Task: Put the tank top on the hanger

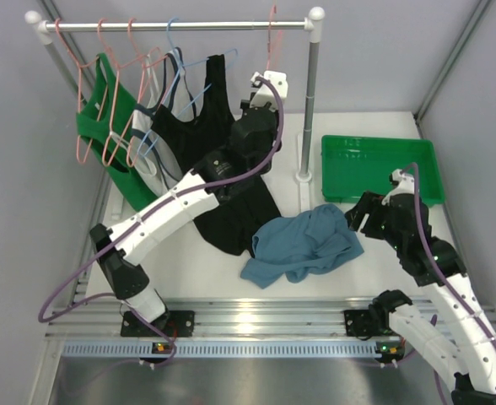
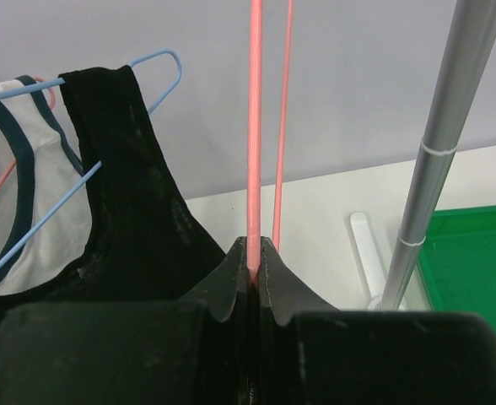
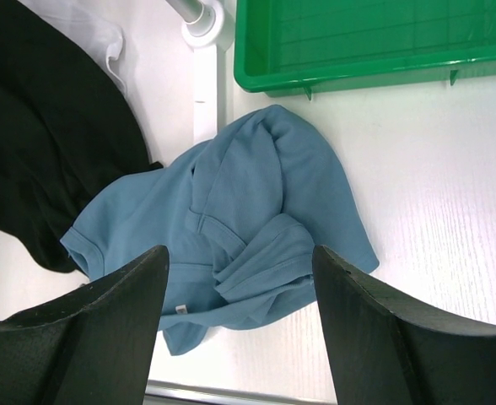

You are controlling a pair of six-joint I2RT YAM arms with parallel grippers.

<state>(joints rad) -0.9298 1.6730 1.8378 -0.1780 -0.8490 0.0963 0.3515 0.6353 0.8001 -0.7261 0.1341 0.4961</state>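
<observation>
the thin salmon-pink wire hanger (image 2: 255, 126) was seen hooked over the silver metal rail (image 1: 180, 25), and one of its wires was pinched between the pressed-together jaws of the left gripper (image 2: 255, 246). the dusty blue-teal fabric tank top (image 1: 303, 245) was found crumpled on the white table (image 1: 193, 270), touching the hem of the black tank top (image 1: 202, 126) and near the green plastic tray (image 1: 381, 164). the right gripper (image 3: 239, 257) was held above the crumpled top, its jaws spread wide, with nothing gripped.
</observation>
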